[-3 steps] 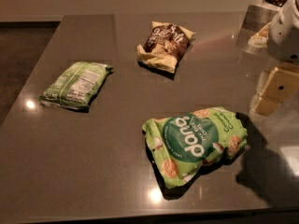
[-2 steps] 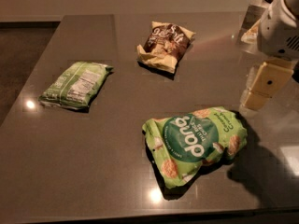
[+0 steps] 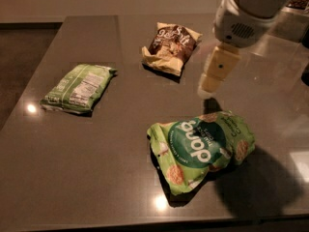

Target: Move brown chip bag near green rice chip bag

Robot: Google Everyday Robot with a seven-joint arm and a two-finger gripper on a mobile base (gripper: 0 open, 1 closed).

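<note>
The brown chip bag lies flat at the far middle of the dark grey table, with a dark brown centre and pale cream edges. The green rice chip bag, puffy with white "dang" lettering, lies at the near right of centre. My gripper hangs from the white arm at the upper right. It hovers above the table between the two bags, right of the brown bag and just beyond the green bag's far edge. It holds nothing that I can see.
A flatter light green bag with a white nutrition label lies at the left of the table. The table's near edge runs along the bottom of the view. A dark object sits at the right edge.
The arm has swung left and forward over the table, bringing the gripper from the right edge to a spot between the two bags. The bags have not moved.
</note>
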